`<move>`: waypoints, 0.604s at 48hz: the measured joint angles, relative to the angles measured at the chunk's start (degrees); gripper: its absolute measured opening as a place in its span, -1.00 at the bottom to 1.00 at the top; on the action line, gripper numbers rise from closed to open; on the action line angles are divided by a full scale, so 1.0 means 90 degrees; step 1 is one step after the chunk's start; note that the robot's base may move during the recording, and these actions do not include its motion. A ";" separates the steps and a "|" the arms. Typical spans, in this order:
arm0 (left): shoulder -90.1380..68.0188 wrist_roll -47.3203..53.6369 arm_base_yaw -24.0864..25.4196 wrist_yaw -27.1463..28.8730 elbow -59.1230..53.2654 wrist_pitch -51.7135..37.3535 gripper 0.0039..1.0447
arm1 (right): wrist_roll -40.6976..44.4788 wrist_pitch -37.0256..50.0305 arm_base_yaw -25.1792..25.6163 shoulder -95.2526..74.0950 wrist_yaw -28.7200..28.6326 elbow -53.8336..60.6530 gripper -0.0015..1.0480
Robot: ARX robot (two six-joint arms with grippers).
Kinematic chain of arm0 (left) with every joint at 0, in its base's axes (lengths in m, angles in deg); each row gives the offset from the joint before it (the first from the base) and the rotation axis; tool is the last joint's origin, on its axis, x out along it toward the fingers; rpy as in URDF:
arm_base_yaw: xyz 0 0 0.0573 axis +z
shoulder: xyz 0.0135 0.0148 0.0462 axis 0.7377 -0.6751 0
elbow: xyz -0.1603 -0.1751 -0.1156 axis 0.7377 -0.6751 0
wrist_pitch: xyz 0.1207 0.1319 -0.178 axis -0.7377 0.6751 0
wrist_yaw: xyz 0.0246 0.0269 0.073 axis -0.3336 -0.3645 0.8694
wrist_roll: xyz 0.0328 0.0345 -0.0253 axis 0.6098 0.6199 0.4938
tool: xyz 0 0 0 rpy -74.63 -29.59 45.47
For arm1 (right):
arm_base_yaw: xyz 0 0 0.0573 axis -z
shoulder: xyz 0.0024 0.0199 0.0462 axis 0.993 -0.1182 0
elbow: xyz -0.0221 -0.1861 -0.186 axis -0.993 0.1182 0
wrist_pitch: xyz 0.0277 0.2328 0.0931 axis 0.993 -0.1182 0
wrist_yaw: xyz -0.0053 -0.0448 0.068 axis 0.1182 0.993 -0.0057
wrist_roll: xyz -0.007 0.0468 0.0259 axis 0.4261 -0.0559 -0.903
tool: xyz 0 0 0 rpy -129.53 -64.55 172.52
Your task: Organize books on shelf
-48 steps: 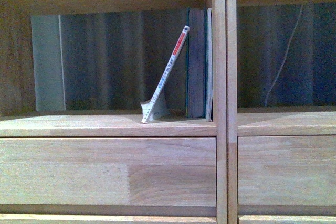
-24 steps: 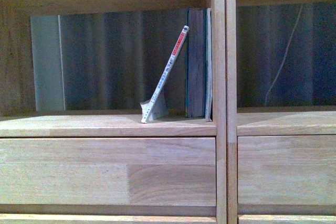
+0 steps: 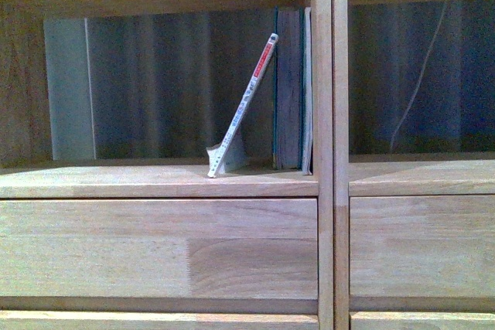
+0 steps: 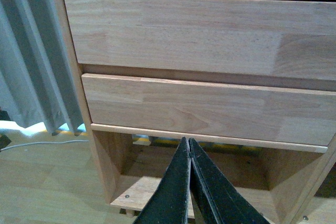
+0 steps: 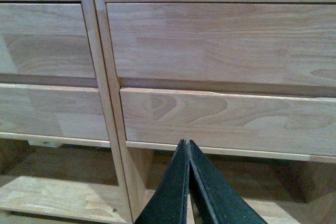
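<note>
A thin book with a white spine and red label (image 3: 244,106) leans tilted in the left compartment of the wooden shelf (image 3: 155,183), its top resting against taller upright teal-edged books (image 3: 291,90) that stand by the central double upright. Neither arm shows in the front view. My left gripper (image 4: 188,141) is shut with nothing in it, low in front of the left drawer fronts (image 4: 199,106). Likewise shut and holding nothing, my right gripper (image 5: 187,142) points at the drawer fronts (image 5: 220,116) just right of the central upright (image 5: 102,103).
Dark curtain folds (image 3: 162,90) show through the backless compartments, and a thin cord (image 3: 418,83) hangs behind the right one. Below the drawers is a low open compartment (image 4: 157,182). Grey curtain (image 4: 31,66) and wood floor (image 4: 47,182) lie beside the unit.
The front view has shifted slightly, so the shelf and books sit a little higher in frame. The books themselves have not moved.
</note>
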 joint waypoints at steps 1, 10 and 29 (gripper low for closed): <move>0.0000 0.0000 0.0000 0.0000 0.0000 0.0000 -0.95 | 0.0000 0.0000 0.0000 0.0000 0.0000 0.0000 -0.94; 0.0000 0.0000 0.0000 0.0000 0.0000 0.0005 -0.95 | 0.0000 0.0000 0.0000 0.0000 0.0000 0.0000 -0.94; 0.0000 -0.0002 0.0000 0.0000 0.0000 0.0005 0.37 | 0.0010 0.0000 0.0000 0.0000 0.0000 0.0000 0.11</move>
